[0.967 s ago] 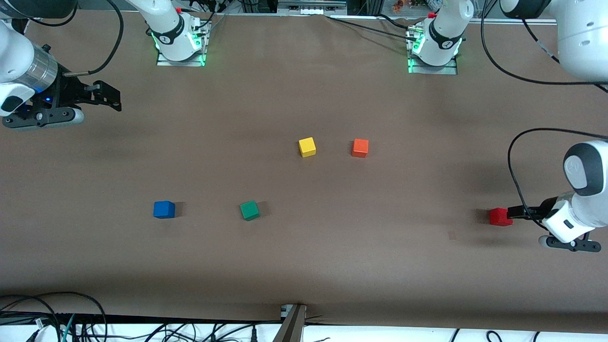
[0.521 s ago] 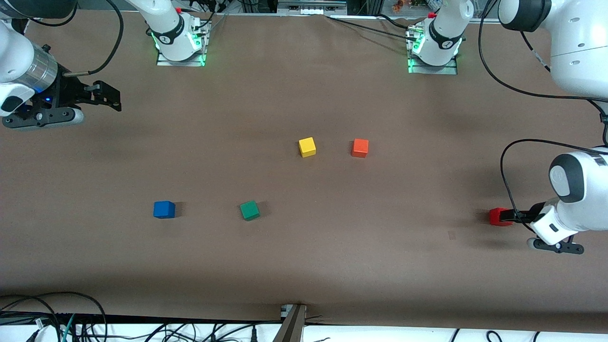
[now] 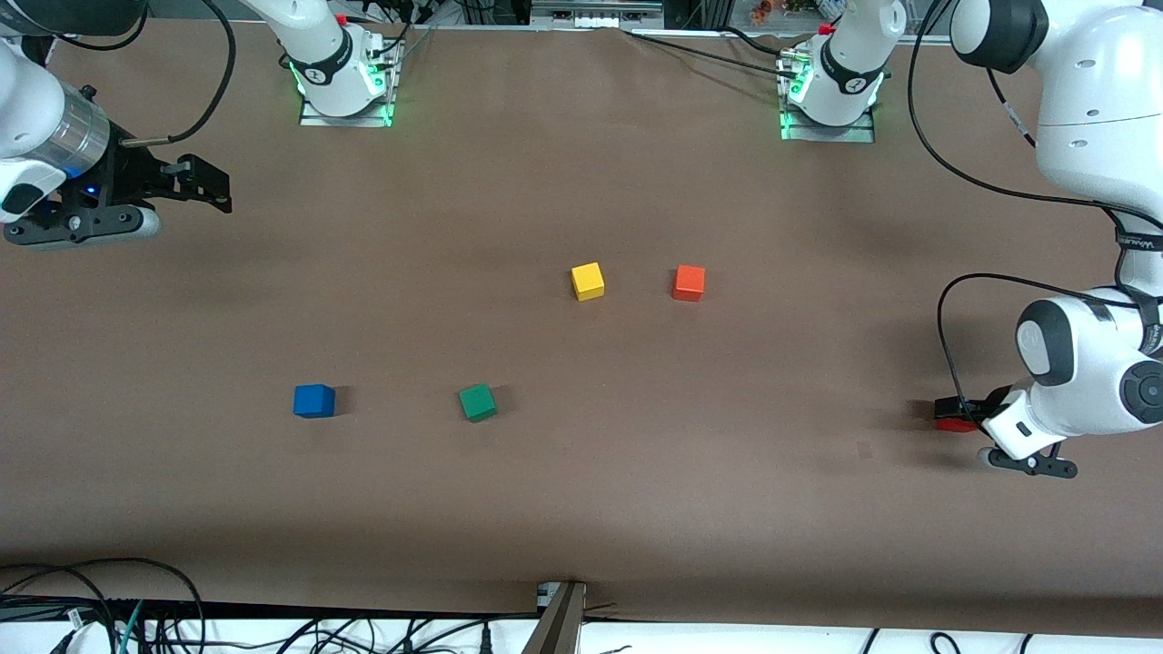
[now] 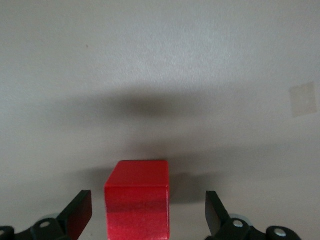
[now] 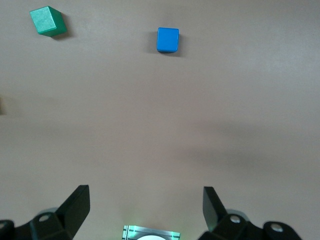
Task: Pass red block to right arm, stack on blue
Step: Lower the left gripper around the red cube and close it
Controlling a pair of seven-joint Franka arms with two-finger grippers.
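Note:
The red block [image 3: 952, 422] lies on the table at the left arm's end, mostly covered by my left gripper [image 3: 956, 411]. In the left wrist view the red block [image 4: 137, 202] sits between the open fingers [image 4: 79, 212], with gaps on both sides. The blue block [image 3: 313, 401] rests on the table toward the right arm's end; it also shows in the right wrist view [image 5: 167, 39]. My right gripper [image 3: 213, 186] is open and empty, held above the table at the right arm's end, and waits.
A green block [image 3: 477, 401] lies beside the blue one, toward the middle. A yellow block [image 3: 588, 281] and an orange block [image 3: 689, 282] lie near the table's middle, farther from the camera. Cables run along the table's front edge [image 3: 563, 604].
My left gripper has moved in over the red block, so the block now sits between its fingers. The right arm has not moved.

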